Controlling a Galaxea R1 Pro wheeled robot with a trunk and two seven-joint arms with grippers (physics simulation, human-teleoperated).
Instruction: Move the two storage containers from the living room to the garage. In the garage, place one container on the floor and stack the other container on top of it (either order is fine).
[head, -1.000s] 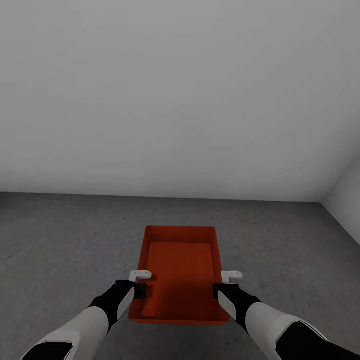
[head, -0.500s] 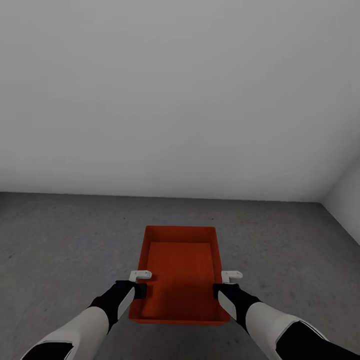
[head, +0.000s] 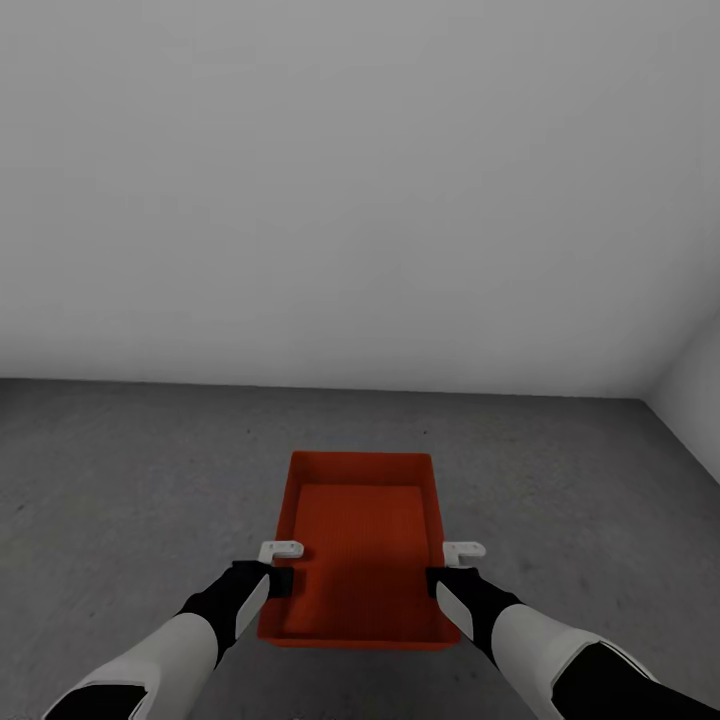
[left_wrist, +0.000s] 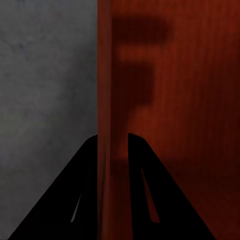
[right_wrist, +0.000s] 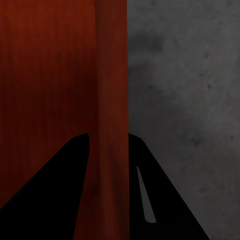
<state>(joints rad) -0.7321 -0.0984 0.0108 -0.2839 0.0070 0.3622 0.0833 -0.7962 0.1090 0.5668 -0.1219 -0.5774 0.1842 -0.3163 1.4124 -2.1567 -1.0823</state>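
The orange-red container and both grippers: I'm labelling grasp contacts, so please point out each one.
storage container (head: 360, 545): head view, on its ribbed inner bottom.
left gripper (left_wrist: 112, 145): left wrist view, on the container wall between its fingertips.
right gripper (right_wrist: 109, 142): right wrist view, on the container wall between its fingertips.

A plain white wall (head: 360, 190) fills the upper half of the frame, evenly lit and bare. It meets a second white wall (head: 695, 390) at a corner on the right edge. Below lies dark grey speckled concrete floor (head: 130, 480), matte, with faint mottling.
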